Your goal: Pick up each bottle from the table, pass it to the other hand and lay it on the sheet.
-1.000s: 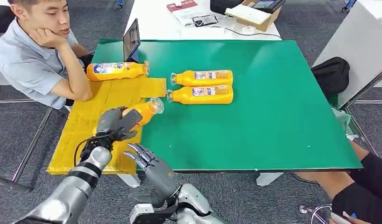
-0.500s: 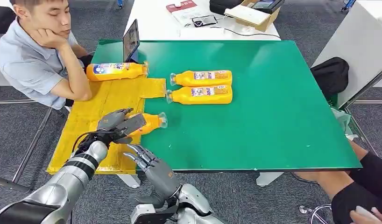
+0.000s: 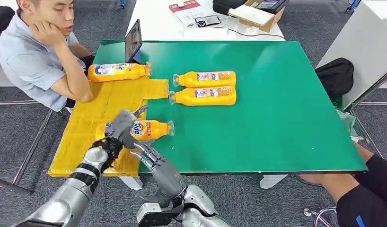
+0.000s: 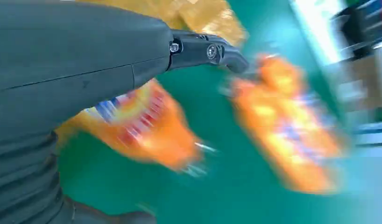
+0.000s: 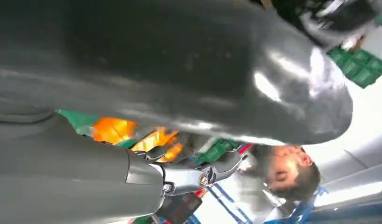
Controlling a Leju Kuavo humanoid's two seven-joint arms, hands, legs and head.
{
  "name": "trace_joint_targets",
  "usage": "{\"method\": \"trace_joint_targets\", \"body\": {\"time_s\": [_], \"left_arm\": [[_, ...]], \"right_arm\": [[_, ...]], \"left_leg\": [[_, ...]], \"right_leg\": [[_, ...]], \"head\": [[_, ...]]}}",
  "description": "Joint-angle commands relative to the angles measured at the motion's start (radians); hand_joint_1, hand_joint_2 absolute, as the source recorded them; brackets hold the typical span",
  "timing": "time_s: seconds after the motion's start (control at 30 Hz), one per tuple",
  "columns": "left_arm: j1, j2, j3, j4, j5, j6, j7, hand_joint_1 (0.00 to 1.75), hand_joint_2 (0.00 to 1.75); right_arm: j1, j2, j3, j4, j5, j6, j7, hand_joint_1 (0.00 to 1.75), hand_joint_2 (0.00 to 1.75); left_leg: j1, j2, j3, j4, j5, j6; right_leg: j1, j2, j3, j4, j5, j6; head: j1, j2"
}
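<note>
Orange bottle (image 3: 143, 130) flat; left hand (image 3: 123, 124) fingers spread over it.

The bottle (image 3: 143, 130) at the table's seven o'clock looks like opaque glossy orange plastic with a clear cap, wrapped in a shiny printed label — the pair of bottles (image 3: 204, 87) toward the centre and the far bottle (image 3: 118, 72) at ten o'clock share that finish. The sheet (image 3: 94, 113) is yellow and shiny, creased, like plastic film or tape. The table (image 3: 277, 104) has a smooth, matt green top. The left hand (image 3: 123, 126) shows matt grey plastic covers and darker fingers; the right hand (image 3: 151, 158), at six o'clock, has glinting metallic fingers. Both forearms — brushed silver metal. The floor (image 3: 258, 198) is rough grey carpet.
</note>
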Motion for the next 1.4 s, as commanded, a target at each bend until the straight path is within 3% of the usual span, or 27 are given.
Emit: {"method": "trace_joint_targets", "body": {"time_s": [0.03,0.33,0.5,0.53,0.63,0.67,0.7,0.77,0.93,1.2,1.3,1.4], "left_arm": [[0.147,-0.104,0.172,-0.377,0.591,-0.113,0.059,0.00,1.75],[0.273,-0.146,0.165,-0.601,0.819,-0.052,0.048,0.00,1.75],[0.357,-0.119,0.120,-0.680,0.685,0.052,-0.010,0.00,1.75],[0.386,-0.113,0.109,-0.699,0.613,0.096,-0.036,0.00,1.75],[0.420,-0.114,0.108,-0.729,0.568,0.126,-0.071,0.00,1.75],[0.429,-0.123,0.118,-0.749,0.494,0.202,-0.119,0.00,1.75],[0.448,-0.127,0.112,-0.782,0.264,0.409,-0.215,0.00,1.75],[0.502,-0.135,0.086,-0.854,0.170,0.500,-0.224,0.00,1.75],[0.534,-0.124,0.029,-0.866,0.155,0.495,-0.183,0.00,1.75],[0.499,-0.122,-0.001,-0.777,0.207,0.442,-0.103,0.00,1.75],[0.480,-0.133,0.005,-0.739,0.133,0.544,-0.059,0.00,1.75],[0.458,-0.132,0.005,-0.708,0.143,0.546,-0.035,0.00,1.75]], "right_arm": [[-0.039,-0.061,0.096,0.016,-0.054,-0.036,-0.002,0.00,0.00],[0.044,-0.143,0.072,-0.198,-0.036,-0.066,-0.002,0.00,0.00],[0.140,-0.184,-0.092,-0.345,0.140,-0.055,0.035,0.00,0.00],[0.150,-0.211,-0.128,-0.368,0.201,-0.077,0.073,0.00,1.75],[0.154,-0.234,-0.186,-0.385,0.239,-0.060,0.088,0.00,1.75],[0.154,-0.233,-0.206,-0.382,0.275,-0.075,0.110,0.00,1.75],[0.147,-0.244,-0.238,-0.378,0.358,-0.104,0.179,0.00,1.75],[0.118,-0.285,-0.309,-0.377,0.435,-0.081,0.279,0.00,1.75],[0.016,-0.328,-0.439,-0.247,0.492,0.013,0.331,0.00,1.75],[-0.065,-0.318,-0.457,0.010,0.569,-0.005,0.386,0.00,1.75],[-0.080,-0.315,-0.467,0.070,0.575,-0.011,0.406,0.00,1.75],[-0.117,-0.310,-0.472,0.130,0.578,-0.001,0.420,0.00,1.75]], "left_leg": [[0.001,0.000,0.002,0.000,-0.001,0.000],[0.001,0.000,0.002,0.000,-0.002,0.000],[0.001,-0.001,0.005,-0.001,-0.003,0.000],[0.001,-0.002,0.003,0.000,-0.003,0.000],[0.000,-0.001,0.001,-0.001,-0.001,0.000],[0.000,-0.001,0.002,-0.001,-0.002,0.000],[0.000,-0.002,0.004,0.000,-0.003,0.000],[0.000,-0.001,0.001,0.000,-0.002,0.000],[0.000,-0.002,0.002,0.001,-0.003,0.001],[-0.001,-0.003,0.002,-0.001,-0.001,0.000],[-0.001,-0.002,0.004,-0.001,-0.002,0.000],[0.000,-0.002,0.007,-0.001,-0.003,0.000]], "right_leg": [[0.001,0.000,0.002,0.000,-0.001,-0.001],[0.001,0.000,0.002,-0.001,-0.001,-0.001],[0.001,-0.001,0.006,-0.001,-0.003,-0.001],[0.001,-0.002,0.004,-0.001,-0.003,-0.001],[0.000,-0.001,0.001,-0.002,-0.001,-0.001],[0.000,-0.001,0.003,-0.002,-0.002,-0.001],[0.000,-0.002,0.005,-0.002,-0.003,-0.001],[0.000,-0.002,0.001,-0.001,-0.002,-0.001],[0.000,-0.002,0.003,-0.001,-0.002,-0.001],[-0.001,-0.002,0.003,-0.002,0.000,-0.001],[0.000,-0.002,0.005,-0.003,-0.001,-0.001],[0.000,-0.002,0.008,-0.003,-0.002,-0.002]], "head": [[0.000,0.000],[0.000,0.000],[0.000,0.000],[0.000,0.000],[0.000,0.000],[0.000,0.000],[0.000,0.000],[0.000,0.000],[0.000,0.000],[0.000,0.000],[0.000,0.000],[0.000,0.000]]}}
